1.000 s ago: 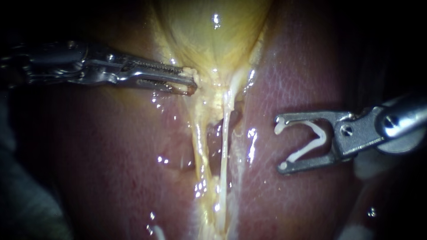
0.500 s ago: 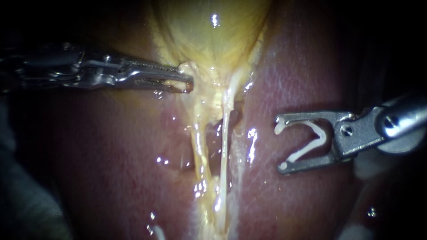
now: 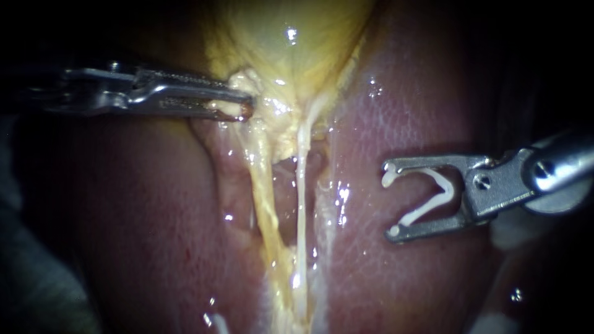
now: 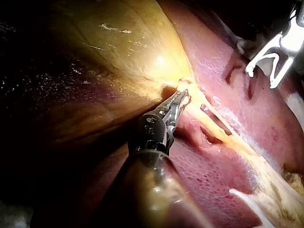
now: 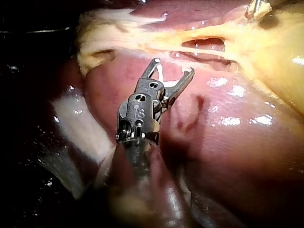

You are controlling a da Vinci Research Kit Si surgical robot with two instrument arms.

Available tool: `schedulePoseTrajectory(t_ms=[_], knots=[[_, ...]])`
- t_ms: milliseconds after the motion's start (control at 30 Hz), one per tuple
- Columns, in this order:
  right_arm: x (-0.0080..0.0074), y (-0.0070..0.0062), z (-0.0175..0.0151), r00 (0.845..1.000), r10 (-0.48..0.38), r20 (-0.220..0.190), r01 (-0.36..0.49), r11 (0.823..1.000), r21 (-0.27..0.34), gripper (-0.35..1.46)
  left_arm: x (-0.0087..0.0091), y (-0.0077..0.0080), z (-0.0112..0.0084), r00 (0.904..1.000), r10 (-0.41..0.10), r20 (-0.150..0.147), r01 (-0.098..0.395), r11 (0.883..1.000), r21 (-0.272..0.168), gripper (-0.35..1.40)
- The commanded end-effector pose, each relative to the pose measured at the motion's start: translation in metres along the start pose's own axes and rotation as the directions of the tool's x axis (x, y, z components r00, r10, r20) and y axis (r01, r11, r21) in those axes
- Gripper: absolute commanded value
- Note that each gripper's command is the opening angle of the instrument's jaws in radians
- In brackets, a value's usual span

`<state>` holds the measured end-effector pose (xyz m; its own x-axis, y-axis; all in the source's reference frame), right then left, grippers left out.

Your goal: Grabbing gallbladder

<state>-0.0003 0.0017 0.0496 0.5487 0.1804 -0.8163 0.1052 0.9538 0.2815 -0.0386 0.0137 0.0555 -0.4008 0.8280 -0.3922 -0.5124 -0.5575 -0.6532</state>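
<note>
So the left instrument (image 3: pixel 241 104) has slid up and back toward its own side since a second ago, and its jaws have gone from a slight gap to pinched right down on a pale lump of tissue at the narrow bottom end of the gallbladder (image 3: pixel 291 37). The lump has come along with them. You can see it in the tissue around it too: the yellowish strand (image 3: pixel 263 185) running down from the grab point now slants instead of hanging straight. The dark window between it and the whiter strand (image 3: pixel 301 185) looks wider than before.

The left wrist view backs this up, with the left instrument (image 4: pixel 179 99) closed narrow on the edge where the yellow gallbladder (image 4: pixel 118 47) tapers into the strands.

The right instrument (image 3: pixel 390 199) hasn't budged. It's parked well apart over the liver (image 3: pixel 402 111), jaws spread wide with a white clip (image 3: pixel 433 198) sitting between them, touching both.

My read: the grab is basically made and it's already putting some pull on things. The bite looks small, just at the tips, so slipping off that slick tissue is the thing I'd worry about. If it holds, the gallbladder is tensioned away from the liver and the strands are nicely spread out
</note>
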Motion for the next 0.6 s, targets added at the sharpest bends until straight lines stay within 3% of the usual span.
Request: schedulePoseTrajectory(t_ms=[33, 200, 600], knots=[[0.0000, 0.0000, 0.0000, 1.000, 0.000, 0.000, 0.000, 1.000, 0.000, 0.50, 0.0002, 0.0000, -0.0004, 1.0000, 0.000, -0.006, 0.000, 1.000, 0.000, -0.35], [0.0000, 0.0000, 0.0000, 1.000, 0.000, 0.000, 0.000, 1.000, 0.000, 0.50, 0.0009, 0.0003, -0.0014, 0.9998, -0.006, -0.021, 0.006, 1.000, 0.002, -0.35], [0.0000, 0.0000, 0.0000, 1.000, 0.000, 0.000, 0.000, 1.000, 0.000, 0.50, 0.0010, 0.0004, -0.0010, 0.9997, -0.007, -0.022, 0.007, 1.000, 0.004, -0.35]])
